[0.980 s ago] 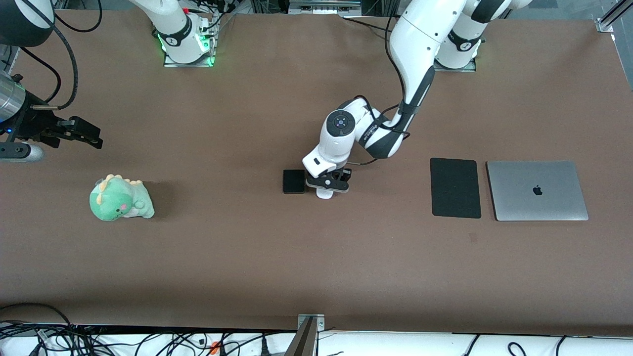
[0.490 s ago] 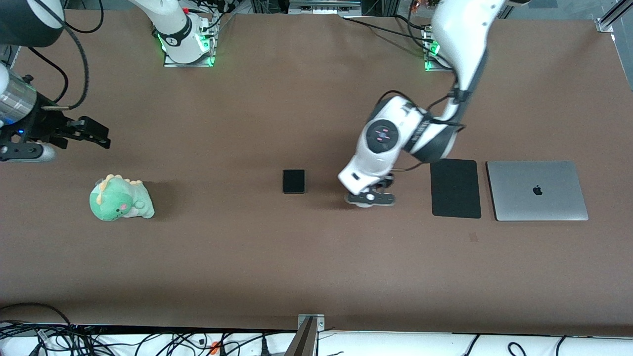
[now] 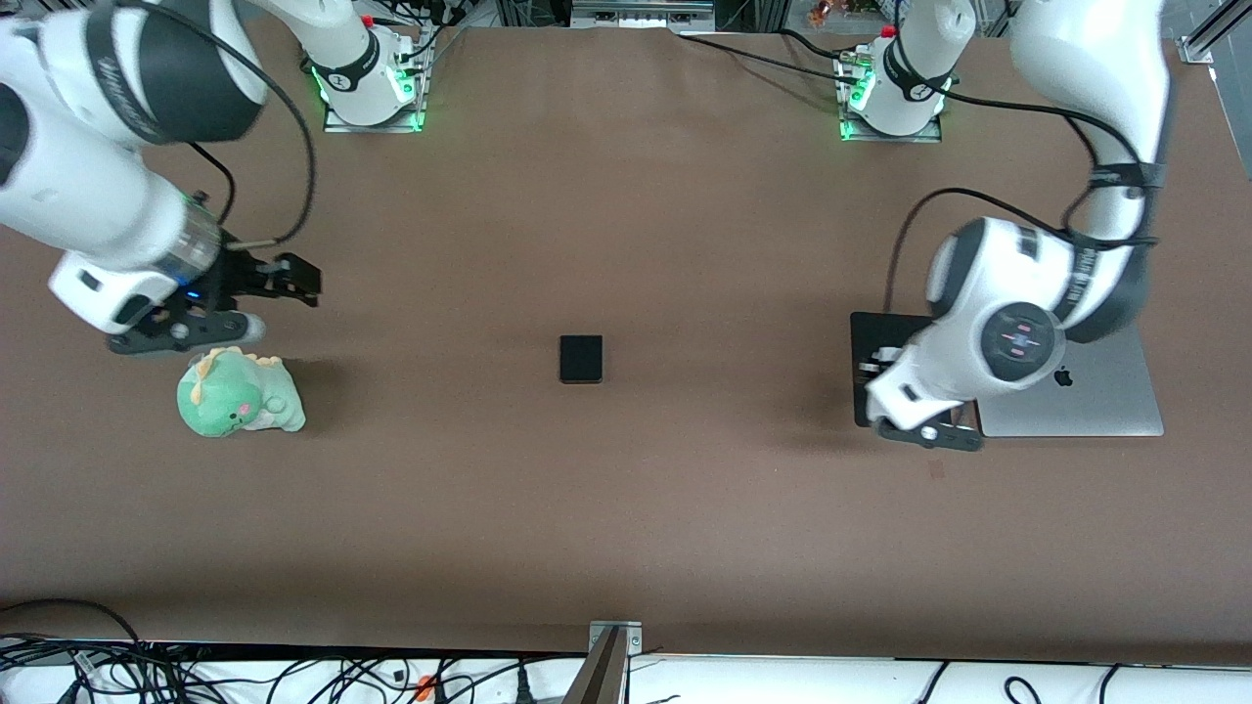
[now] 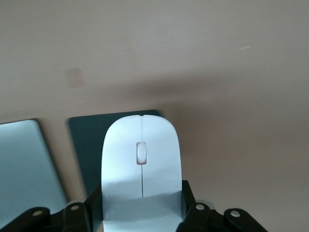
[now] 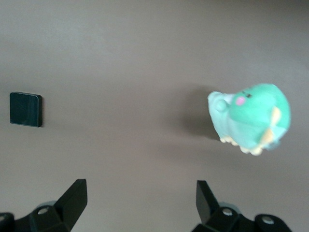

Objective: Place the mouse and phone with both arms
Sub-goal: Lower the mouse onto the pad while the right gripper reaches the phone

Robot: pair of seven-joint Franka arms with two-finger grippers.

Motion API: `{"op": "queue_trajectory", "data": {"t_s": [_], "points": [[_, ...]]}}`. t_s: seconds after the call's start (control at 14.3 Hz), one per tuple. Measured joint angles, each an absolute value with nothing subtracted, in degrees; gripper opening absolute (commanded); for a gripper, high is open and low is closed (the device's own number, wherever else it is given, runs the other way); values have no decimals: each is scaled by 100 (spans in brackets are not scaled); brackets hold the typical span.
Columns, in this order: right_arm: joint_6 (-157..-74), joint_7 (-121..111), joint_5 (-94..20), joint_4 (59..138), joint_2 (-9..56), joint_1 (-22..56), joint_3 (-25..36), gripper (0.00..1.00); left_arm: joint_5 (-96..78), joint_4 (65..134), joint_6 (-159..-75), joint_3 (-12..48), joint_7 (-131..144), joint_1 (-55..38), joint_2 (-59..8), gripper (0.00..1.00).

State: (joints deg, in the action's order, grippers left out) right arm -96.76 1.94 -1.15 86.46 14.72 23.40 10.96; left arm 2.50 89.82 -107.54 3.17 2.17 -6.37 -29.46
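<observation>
table (image 3: 626, 528): brown | laptop (image 3: 1115, 411): closed, at left arm's end | mouse pad (image 3: 885, 342): beside laptop | left gripper (image 3: 929, 433): over mouse pad edge, clamping mouse (image 4: 141, 169) | right gripper (image 3: 279, 279): fingers spread, above green plush (image 3: 238, 393) | phone (image 3: 581, 359): flat mid-table

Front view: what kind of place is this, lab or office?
Most likely a robotics lab bench. Two white arms are bolted to a brown covered table, loose cables run along its edge, and staged props lie on it: a closed silver laptop, a green plush dinosaur, a small black phone.
</observation>
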Motion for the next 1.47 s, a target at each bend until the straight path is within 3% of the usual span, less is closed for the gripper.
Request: {"op": "queue_trajectory", "data": {"t_s": [0.28,0.77,0.91,0.98,1.05,1.47], "points": [[-10306,224,-116,8650,1990,2821,1086,100,250,9142,-10913,328,-226,-36,-3256,34],[-11810,2107,-121,8649,3193,3614,1073,100,251,10108,-12442,360,-350,153,-3583,36],[-11883,2547,-299,8648,3331,3705,1075,100,251,10258,-12586,381,-350,154,-3582,45],[-11883,2621,-479,8648,3357,3733,1075,100,251,10273,-12601,387,-350,154,-3578,57],[-11883,2658,-627,8648,3372,3762,1075,100,251,10278,-12602,390,-350,154,-3572,97],[-12506,3712,-875,8675,3673,4171,1068,100,251,10278,-12593,398,-348,154,-3520,100]]}}
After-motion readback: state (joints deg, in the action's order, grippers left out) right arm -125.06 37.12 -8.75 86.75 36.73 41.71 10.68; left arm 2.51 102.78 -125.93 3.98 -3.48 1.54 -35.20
